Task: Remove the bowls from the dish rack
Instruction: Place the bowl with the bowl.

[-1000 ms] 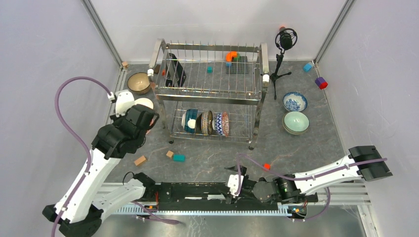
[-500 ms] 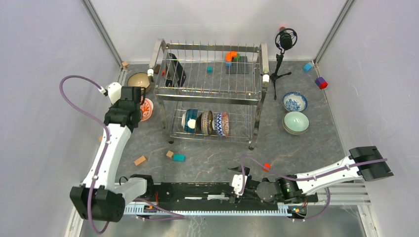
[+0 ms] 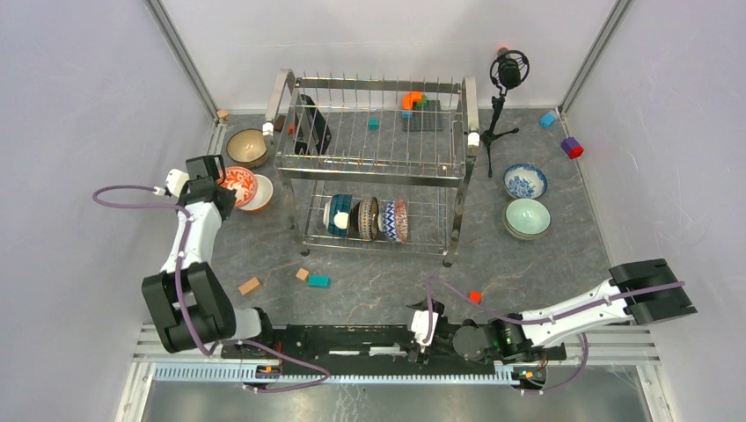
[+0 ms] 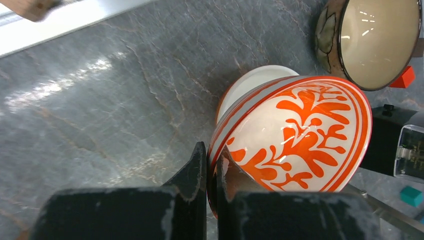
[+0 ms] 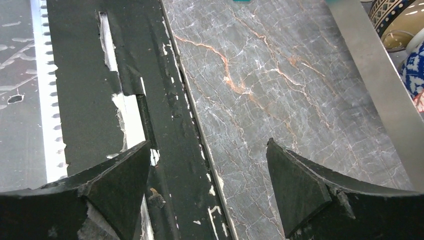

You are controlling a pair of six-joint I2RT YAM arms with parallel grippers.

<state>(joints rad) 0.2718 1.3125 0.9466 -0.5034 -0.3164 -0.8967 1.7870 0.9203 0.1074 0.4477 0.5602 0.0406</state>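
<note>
Ok, left gripper is clamped on the rim of the red-and-white patterned bowl, tilted over a white bowl left of the dish rack. Probably nesting them to save space. Right gripper is spread wide, empty, parked at the near edge. Several bowls stand on edge in the lower tier.

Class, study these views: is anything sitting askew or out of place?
Yes: the red-and-white bowl, pinched by its rim in the left claw, sits tilted over a pale bowl left of the dish rack.
</note>
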